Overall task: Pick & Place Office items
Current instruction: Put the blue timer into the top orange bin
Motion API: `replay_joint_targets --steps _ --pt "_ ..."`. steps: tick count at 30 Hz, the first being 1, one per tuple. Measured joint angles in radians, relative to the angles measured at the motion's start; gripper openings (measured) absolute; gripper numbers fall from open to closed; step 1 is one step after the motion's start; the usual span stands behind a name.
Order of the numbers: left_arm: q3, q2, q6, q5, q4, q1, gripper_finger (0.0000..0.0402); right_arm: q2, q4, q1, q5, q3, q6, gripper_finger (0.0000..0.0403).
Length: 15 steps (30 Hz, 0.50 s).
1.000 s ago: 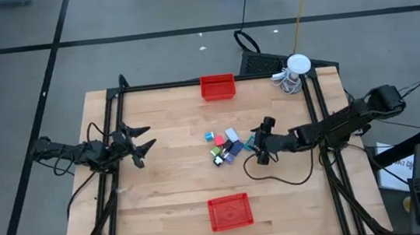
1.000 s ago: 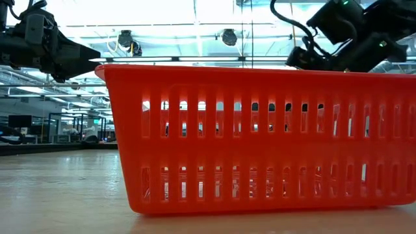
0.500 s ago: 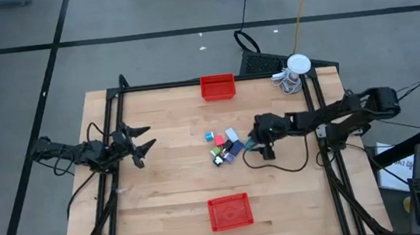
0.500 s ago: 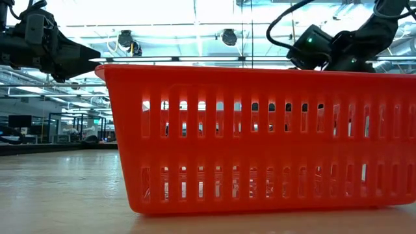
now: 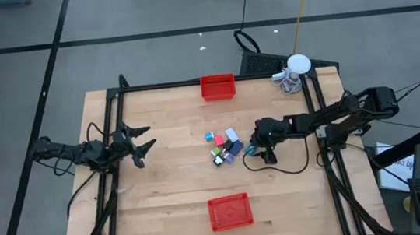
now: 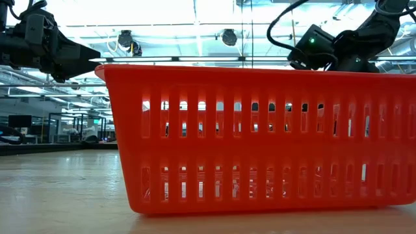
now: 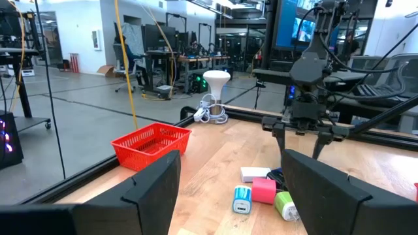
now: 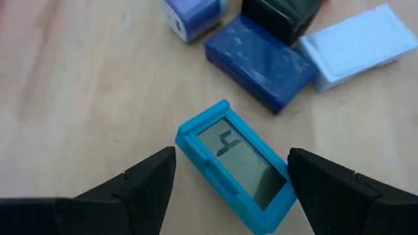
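Note:
The office items (image 5: pixel 224 144) lie in a small cluster at the middle of the table: pink, green, blue, white and dark pieces. A teal device with a grey display (image 8: pixel 235 163) lies flat on the wood at the cluster's right side (image 5: pixel 249 150). My right gripper (image 8: pixel 230 158) is open and hangs just above it (image 5: pixel 255 147), one finger on either side, touching nothing. A dark blue box (image 8: pixel 261 62) and a pale blue box (image 8: pixel 356 42) lie just beyond. My left gripper (image 5: pixel 148 138) waits open at the table's left, off the wood.
One red mesh basket (image 5: pixel 230 211) stands near the table's near edge and fills the low view (image 6: pixel 260 136); another (image 5: pixel 218 86) stands at the far edge. A white round object with a coiled cable (image 5: pixel 293 71) sits at the far right corner. A black cable (image 5: pixel 278 169) loops beside the right gripper.
My right gripper has moved a little toward the table's near edge, down toward the teal device at the cluster's right side, with the arm bending at its elbow. It is still moving. The items have stayed in place.

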Motion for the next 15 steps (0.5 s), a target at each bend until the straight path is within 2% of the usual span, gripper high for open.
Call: replay_joint_targets --steps 7,11,15 --pt "0.000 0.000 0.000 0.000 0.000 0.000 0.0269 0.002 -0.001 0.063 -0.006 -0.003 0.323 0.0281" --pt "0.000 0.000 0.000 0.000 0.000 0.000 0.0269 0.003 0.026 0.090 -0.007 -0.003 0.349 0.0281" --pt "0.000 0.000 0.000 0.000 0.000 0.000 0.0269 0.003 0.056 0.101 0.014 -0.003 0.296 0.0281"
